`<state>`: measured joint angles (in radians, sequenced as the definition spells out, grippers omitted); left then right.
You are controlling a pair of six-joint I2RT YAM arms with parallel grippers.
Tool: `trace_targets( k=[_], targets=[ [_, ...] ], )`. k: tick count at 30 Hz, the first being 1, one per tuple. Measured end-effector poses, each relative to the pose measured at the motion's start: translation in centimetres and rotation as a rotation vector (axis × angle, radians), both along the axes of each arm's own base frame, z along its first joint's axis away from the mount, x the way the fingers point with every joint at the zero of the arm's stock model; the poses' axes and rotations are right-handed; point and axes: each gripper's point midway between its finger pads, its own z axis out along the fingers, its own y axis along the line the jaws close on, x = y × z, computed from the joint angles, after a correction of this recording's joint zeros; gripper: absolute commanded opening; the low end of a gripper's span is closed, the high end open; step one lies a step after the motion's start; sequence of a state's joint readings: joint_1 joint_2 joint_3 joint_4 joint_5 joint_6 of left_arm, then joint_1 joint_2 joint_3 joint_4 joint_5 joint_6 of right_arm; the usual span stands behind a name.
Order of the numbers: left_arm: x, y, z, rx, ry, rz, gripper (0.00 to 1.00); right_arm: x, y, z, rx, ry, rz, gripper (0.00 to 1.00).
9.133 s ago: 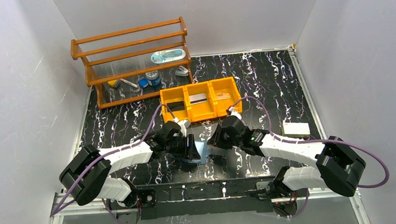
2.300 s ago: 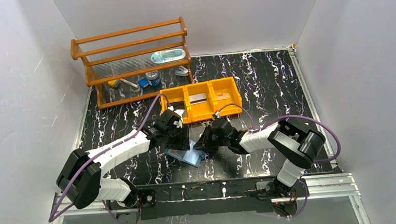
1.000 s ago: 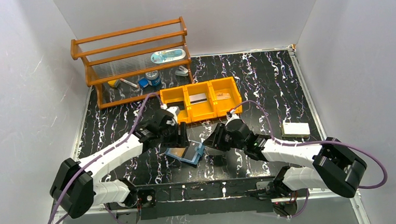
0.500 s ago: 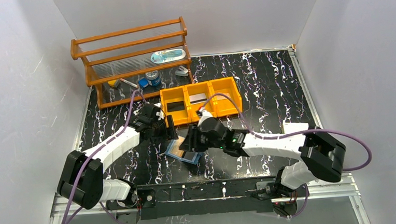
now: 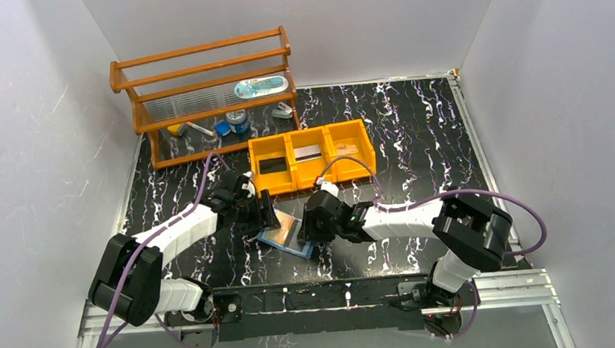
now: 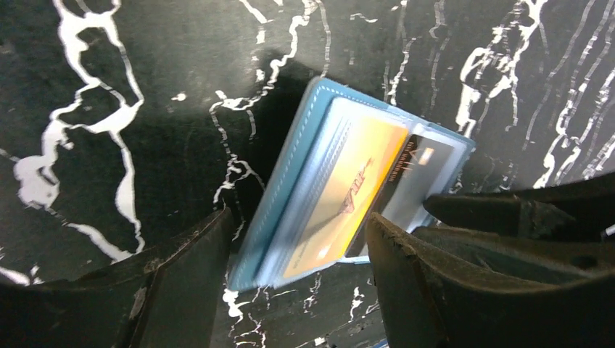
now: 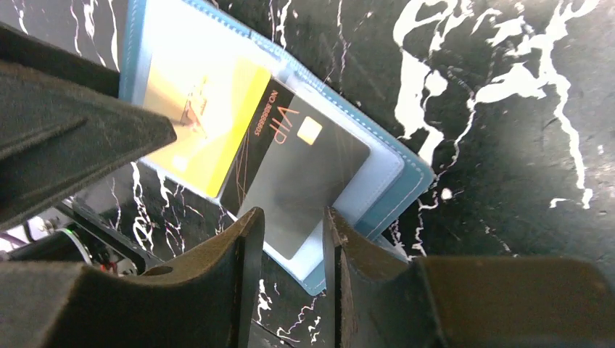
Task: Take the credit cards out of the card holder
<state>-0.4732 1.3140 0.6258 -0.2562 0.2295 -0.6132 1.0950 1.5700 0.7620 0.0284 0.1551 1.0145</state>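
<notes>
The light blue card holder [image 5: 302, 250] lies open on the table near the front. In the left wrist view, the holder [image 6: 290, 196] shows a tan-gold card [image 6: 348, 196] and a dark grey-black card [image 6: 407, 170] in its pockets. My left gripper [image 5: 266, 217] is open wide over the holder's left half [image 6: 299, 220]. My right gripper [image 5: 309, 229] hovers at the holder's right side. Its jaws stand a little apart [image 7: 290, 217] over the end of the dark card [image 7: 304, 170], beside the gold card [image 7: 199, 123]. Neither gripper holds anything.
An orange three-compartment tray [image 5: 327, 175] stands just behind the holder, with a card in each compartment. A wooden rack [image 5: 202, 92] with small items stands at the back left. My right arm's elbow [image 5: 469, 225] sits at the right front.
The holder, folded 2.3 s ago, now lies open with the cards showing. The left gripper has come down over its left half. The right gripper has drawn back slightly to the right end.
</notes>
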Motion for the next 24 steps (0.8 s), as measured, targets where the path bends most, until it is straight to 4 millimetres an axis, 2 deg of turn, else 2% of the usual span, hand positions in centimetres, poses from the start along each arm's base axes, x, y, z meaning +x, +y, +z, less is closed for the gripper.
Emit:
trace_targets(
  k=[6, 13, 19, 24],
  targets=[
    [-0.5, -1.4, 0.2, -0.087, 0.008, -0.032, 0.56, 1.4, -2.0, -0.4, -0.001, 0.013, -0.064, 0.44],
    [-3.0, -2.2, 0.2, -0.16, 0.036, -0.058, 0.43, 1.8, -3.0, -0.5, 0.004, 0.014, -0.086, 0.44],
    [-4.5, -3.1, 0.7, -0.205, 0.023, -0.076, 0.47, 1.8, -3.3, -0.4, -0.006, 0.011, -0.091, 0.45],
    [-4.5, -2.8, 0.8, -0.175, 0.016, -0.047, 0.62, 1.7, -3.8, -0.5, -0.015, 0.018, -0.095, 0.45]
  ],
)
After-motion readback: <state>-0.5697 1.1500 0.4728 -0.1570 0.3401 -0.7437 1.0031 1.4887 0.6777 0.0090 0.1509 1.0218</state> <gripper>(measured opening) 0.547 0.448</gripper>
